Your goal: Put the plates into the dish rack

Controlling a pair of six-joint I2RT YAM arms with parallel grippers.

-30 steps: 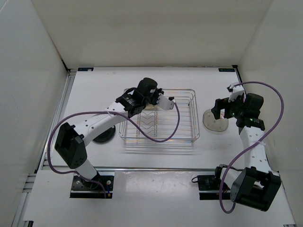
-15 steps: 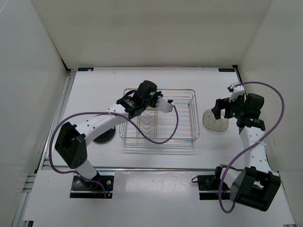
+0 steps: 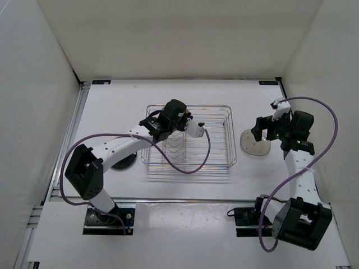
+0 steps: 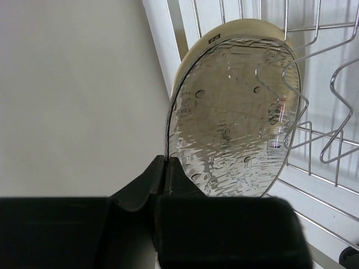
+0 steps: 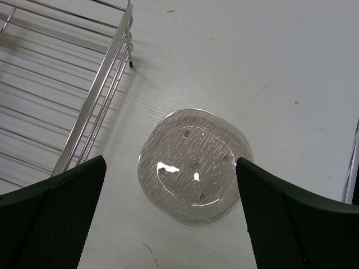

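Left hand (image 4: 166, 174) with plate (image 4: 235, 112) in rack (image 3: 221, 163)

Tan plate (image 4: 247, 23) mostly hidden behind the smoky-grey plate (image 4: 230, 112); the left arm (image 3: 112, 147) covers part of the black plate (image 3: 123, 163).

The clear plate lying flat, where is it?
Top view: the plate sits on the table, right of the dish rack, under the right gripper.
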